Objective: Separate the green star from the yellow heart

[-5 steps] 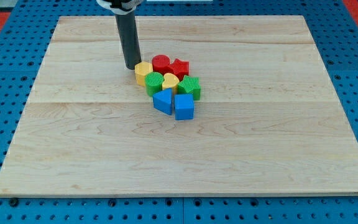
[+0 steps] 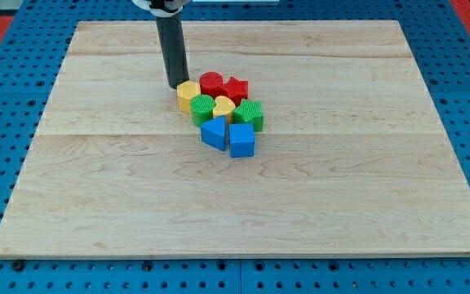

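The green star (image 2: 250,113) sits at the right side of a tight cluster near the board's middle. The yellow heart (image 2: 223,106) lies just left of it, touching it. My tip (image 2: 175,86) rests on the board at the cluster's upper left, right beside a yellow hexagon (image 2: 188,94). The tip is well left of both the heart and the star.
A green round block (image 2: 203,106) sits left of the heart. A red cylinder (image 2: 211,82) and a red star (image 2: 236,88) lie above it. A blue wedge (image 2: 215,131) and a blue cube (image 2: 241,140) lie below. The wooden board (image 2: 365,196) is edged by blue pegboard.
My tip has shifted very slightly to the right and up, staying beside the yellow hexagon. No block has visibly moved.
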Controlling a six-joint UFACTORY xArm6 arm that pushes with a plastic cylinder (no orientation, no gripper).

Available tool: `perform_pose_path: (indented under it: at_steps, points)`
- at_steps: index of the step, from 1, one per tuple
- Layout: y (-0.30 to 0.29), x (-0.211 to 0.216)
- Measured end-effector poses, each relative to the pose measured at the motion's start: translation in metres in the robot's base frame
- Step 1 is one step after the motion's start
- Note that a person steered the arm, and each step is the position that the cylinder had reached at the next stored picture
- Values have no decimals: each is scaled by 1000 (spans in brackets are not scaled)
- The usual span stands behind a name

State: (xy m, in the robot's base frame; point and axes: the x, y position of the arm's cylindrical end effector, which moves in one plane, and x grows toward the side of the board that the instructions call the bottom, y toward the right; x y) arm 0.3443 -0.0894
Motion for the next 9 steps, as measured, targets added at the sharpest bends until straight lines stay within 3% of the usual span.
perform_pose_path:
  at_steps: [5,8,9]
  points:
    - [1,-9]
    - [54,-43]
    - [113,-40]
